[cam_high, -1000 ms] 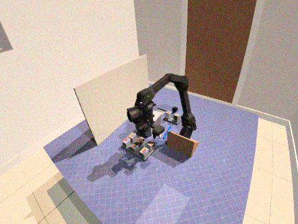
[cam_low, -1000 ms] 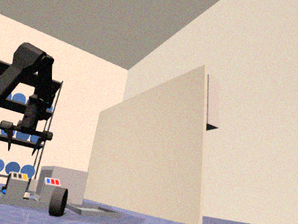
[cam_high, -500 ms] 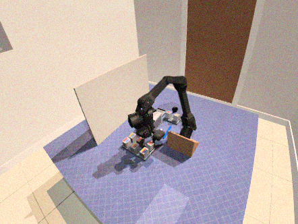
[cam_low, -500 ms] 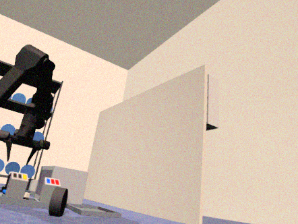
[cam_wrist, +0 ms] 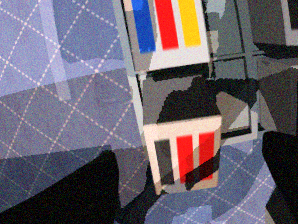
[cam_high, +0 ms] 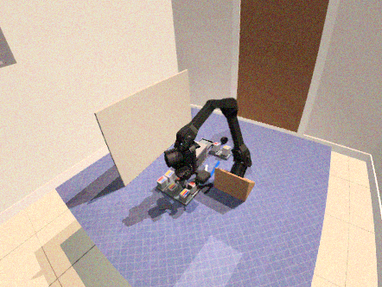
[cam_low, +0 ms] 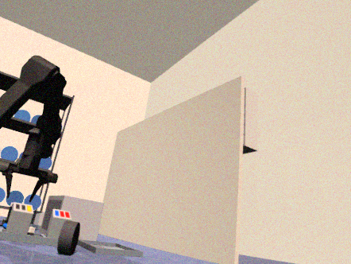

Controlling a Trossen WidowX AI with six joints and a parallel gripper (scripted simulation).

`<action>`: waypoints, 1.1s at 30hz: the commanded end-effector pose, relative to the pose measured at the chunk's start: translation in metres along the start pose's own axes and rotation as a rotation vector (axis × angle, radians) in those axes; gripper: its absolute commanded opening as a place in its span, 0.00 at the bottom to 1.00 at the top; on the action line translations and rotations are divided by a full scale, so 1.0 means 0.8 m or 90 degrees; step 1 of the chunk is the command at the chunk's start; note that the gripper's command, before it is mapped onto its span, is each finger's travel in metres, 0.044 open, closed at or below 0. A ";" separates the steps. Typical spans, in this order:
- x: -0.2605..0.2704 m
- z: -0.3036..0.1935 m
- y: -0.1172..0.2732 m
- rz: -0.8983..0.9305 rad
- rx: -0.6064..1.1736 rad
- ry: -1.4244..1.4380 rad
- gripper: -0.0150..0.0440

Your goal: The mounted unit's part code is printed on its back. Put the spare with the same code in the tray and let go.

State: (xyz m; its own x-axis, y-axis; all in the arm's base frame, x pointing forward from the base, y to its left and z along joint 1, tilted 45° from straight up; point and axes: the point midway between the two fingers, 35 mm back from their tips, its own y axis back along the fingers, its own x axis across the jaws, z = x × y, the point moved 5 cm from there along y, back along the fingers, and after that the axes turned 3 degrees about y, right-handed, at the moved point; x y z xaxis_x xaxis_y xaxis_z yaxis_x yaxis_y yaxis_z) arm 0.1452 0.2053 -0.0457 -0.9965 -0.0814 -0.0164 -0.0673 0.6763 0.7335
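Relative to the rack, the claw is above its end, part-open and empty; it should centre over the black-red-red block, then descend straight.

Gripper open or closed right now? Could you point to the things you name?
Open: in the exterior view the gripper's (cam_low: 20,198) (cam_wrist: 190,162) two fingers stand apart, with nothing between them.

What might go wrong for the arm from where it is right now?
The block with one black and two red stripes sits between the open fingers of the gripper, with a blue, red and yellow striped block close by. A small sideways error might nudge that neighbor. Also, a shadow crosses the nearer block's red stripes, so its code might be misread and the wrong spare taken.
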 end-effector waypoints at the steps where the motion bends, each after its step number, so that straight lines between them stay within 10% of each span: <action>1: 0.001 -0.001 -0.012 0.001 0.007 0.006 0.76; 33: 0.003 -0.007 -0.072 0.001 0.009 0.005 0.76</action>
State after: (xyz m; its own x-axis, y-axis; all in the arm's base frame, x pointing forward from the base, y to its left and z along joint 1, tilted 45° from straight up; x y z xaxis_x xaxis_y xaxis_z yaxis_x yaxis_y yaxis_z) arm 0.1485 0.1663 -0.0822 -0.9966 -0.0805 -0.0168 -0.0672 0.6802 0.7300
